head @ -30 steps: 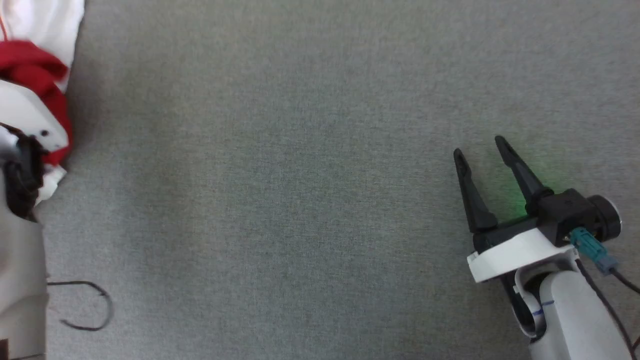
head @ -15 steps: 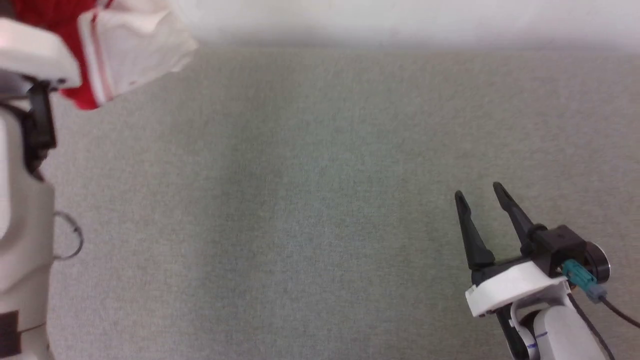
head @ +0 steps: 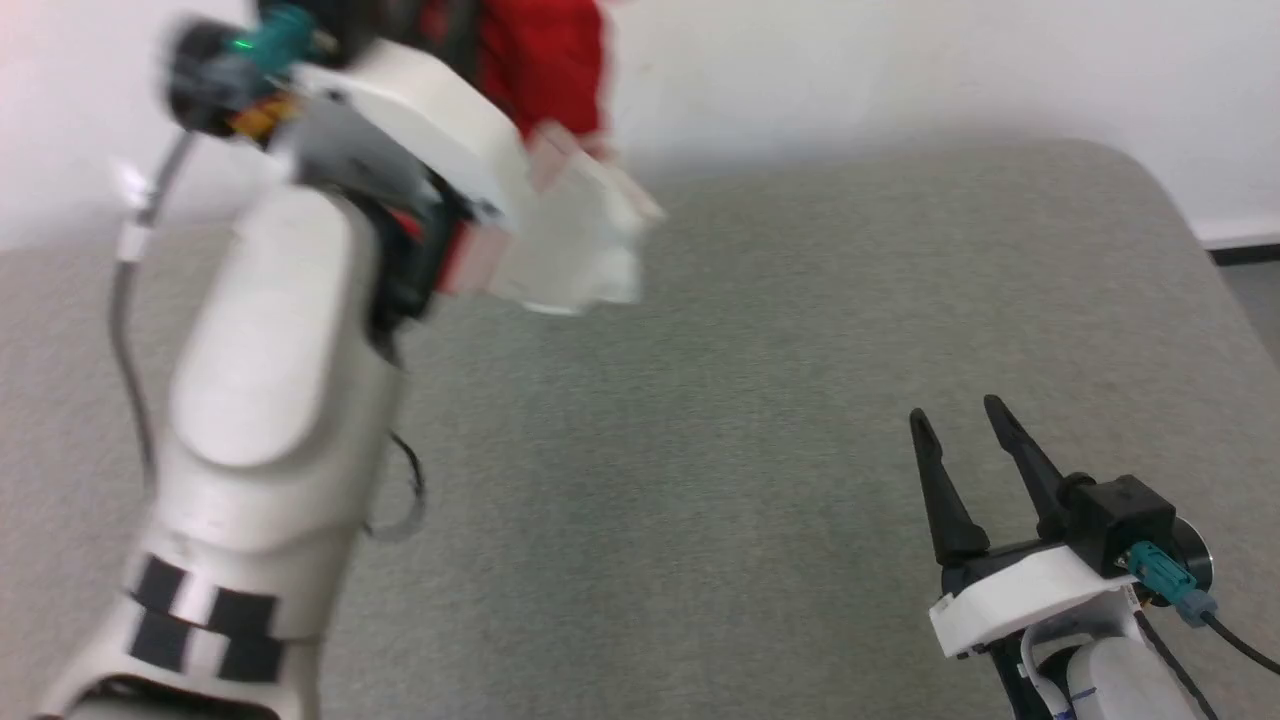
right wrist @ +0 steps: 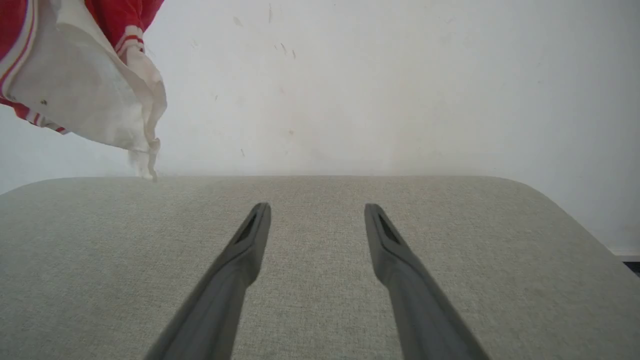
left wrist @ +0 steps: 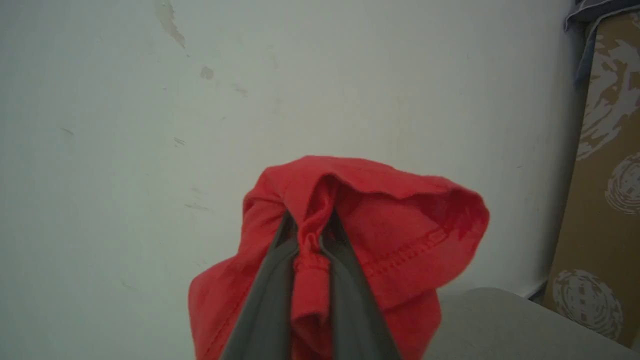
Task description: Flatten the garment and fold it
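Nearest, at the lower right of the head view, the right pincer (head: 952, 410) hovered low over the grey table (head: 750, 450), its two dark fingers spread apart and empty. Its own wrist view showed the same gap between them, with bare cloth-covered table beneath.

Further out and to the left, the pale left arm (head: 270, 400) was raised high and blurred. The left pincer (left wrist: 310, 220) was clenched on a bunched fold of the shirt (left wrist: 400, 225) near a stitched red edge. The shirt hung in the air from that one grip, crumpled. A white sleeve (right wrist: 75, 100) with striped trim dangled over the far left of the table. Whether its lowest tip brushed the surface could not be told. Behind stood a scuffed white wall (right wrist: 400, 75).

The step in hand looked like lifting the shirt clear so it could be spread. Next, the free right pincer would probably need to take a second edge so the cloth could be stretched and laid flat on the table.
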### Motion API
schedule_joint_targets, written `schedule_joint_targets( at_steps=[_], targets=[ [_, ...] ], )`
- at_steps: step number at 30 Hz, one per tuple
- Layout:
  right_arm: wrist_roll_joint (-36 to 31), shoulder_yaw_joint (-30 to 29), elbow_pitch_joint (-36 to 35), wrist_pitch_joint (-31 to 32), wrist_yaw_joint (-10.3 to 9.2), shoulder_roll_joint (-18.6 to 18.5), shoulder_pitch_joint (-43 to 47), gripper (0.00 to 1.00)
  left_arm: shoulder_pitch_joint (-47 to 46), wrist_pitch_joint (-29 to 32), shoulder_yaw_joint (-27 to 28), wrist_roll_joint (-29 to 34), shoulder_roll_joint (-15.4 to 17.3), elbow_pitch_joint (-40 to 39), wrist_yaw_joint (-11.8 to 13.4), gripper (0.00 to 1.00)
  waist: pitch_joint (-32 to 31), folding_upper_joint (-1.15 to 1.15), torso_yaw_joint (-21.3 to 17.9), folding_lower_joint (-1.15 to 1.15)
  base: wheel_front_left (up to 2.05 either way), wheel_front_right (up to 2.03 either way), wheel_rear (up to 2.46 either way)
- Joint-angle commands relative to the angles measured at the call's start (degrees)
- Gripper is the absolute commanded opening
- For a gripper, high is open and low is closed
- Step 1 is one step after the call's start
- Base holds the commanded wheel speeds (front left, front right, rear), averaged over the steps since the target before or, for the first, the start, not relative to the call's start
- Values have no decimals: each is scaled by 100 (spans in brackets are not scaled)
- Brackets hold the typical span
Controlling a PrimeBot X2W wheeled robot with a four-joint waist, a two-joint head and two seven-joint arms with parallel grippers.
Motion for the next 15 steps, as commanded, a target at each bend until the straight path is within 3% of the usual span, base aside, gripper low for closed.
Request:
schedule_joint_targets(
  at_steps=[1,8,15],
  targets=[
    [26,2,-20,-4,-12,15,53,100,162,62,-57,-66,-50,61,-47,0,-119,0,-383,0,0,0,0],
    [45,21,-34,31,-12,15,86,100,1079,1215,-679,-540,-392,797,-383,0,-101,0,-788,0,0,0,0],
    [41,33,-50,54,-12,16,132,100,2069,2142,-1152,-725,-484,1566,-369,0,-156,0,-970,0,0,0,0]
  ],
)
